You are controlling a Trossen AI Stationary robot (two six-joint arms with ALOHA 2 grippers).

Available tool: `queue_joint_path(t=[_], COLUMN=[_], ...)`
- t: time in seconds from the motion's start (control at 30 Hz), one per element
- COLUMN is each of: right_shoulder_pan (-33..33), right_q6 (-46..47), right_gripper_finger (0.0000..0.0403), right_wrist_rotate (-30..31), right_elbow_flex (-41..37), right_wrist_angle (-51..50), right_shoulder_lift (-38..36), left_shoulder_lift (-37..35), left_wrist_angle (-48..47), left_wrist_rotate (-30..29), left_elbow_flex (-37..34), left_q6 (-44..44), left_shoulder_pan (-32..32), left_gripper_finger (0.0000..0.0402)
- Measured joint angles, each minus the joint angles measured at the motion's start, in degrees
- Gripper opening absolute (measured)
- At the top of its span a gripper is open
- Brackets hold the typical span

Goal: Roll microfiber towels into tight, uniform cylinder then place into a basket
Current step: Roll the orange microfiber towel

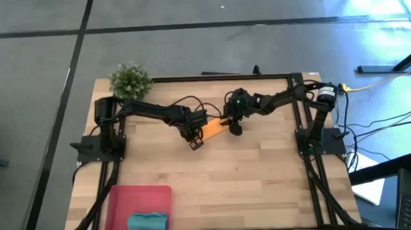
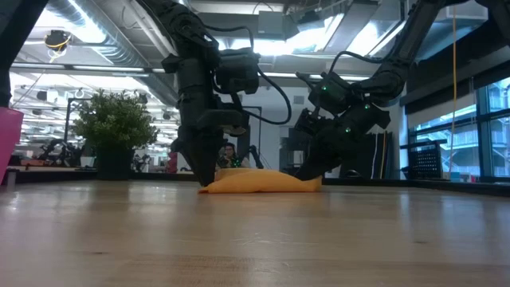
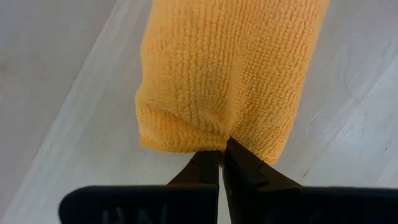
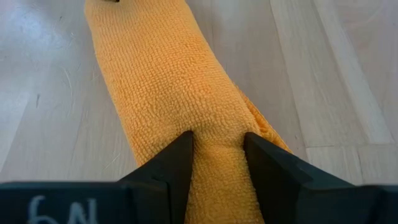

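The orange towel (image 1: 214, 127) lies folded into a short flat strip on the wooden table, a little behind its middle; it also shows in the low view (image 2: 259, 182). My left gripper (image 1: 195, 141) is shut at the strip's left end. My right gripper (image 1: 234, 127) holds the strip's right end. The teal towel (image 1: 148, 221) lies rolled up in the red-pink basket (image 1: 122, 200) at the table's near left corner. My left gripper pinches the lower edge of the strip's left end (image 3: 217, 142) between its two nearly closed fingertips (image 3: 239, 163). The fingers point almost straight down. The strip rests on the table. My right gripper pinches the strip's right end (image 4: 217, 152) between its two fingers (image 4: 177, 158), which press into the cloth on both sides. The fingers slant down from the right and point along the strip. The strip lies on the table (image 2: 315, 182).
A small green potted plant (image 1: 130, 79) stands at the table's far left corner. A black frame (image 1: 297, 110) runs along the table's edges. Bare wood lies between the strip and the basket.
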Motion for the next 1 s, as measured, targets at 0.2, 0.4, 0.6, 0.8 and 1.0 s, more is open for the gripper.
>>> queue_joint_path(t=[0.2,0.4,0.6,0.8,1.0], right_shoulder_pan=[0.00,0.00,0.00,0.00,0.00], right_q6=[0.00,0.00,0.00,0.00,-0.02], right_gripper_finger=[0.0150,0.0150,0.0150,0.0150,0.0150], right_wrist_rotate=[0.00,0.02,0.02,0.02,0.04], right_elbow_flex=[0.00,0.00,0.00,0.00,0.00], right_wrist_angle=[0.02,0.02,0.06,0.17,1.07], right_shoulder_lift=[0.00,-0.02,-0.02,-0.04,-0.07], left_shoulder_lift=[0.00,0.04,-0.44,-1.91,-4.36], left_wrist_angle=[0.00,0.15,-0.07,-5.41,-10.88], left_wrist_rotate=[-0.08,0.10,0.51,-3.56,-7.05], left_elbow_flex=[-0.03,-0.09,-0.15,1.69,3.99], left_q6=[0.15,0.27,1.56,4.85,4.97], left_shoulder_pan=[-0.03,0.03,0.84,0.77,-0.09], left_gripper_finger=[0.0001,0.0046,0.0128,0.0210,0.0283])
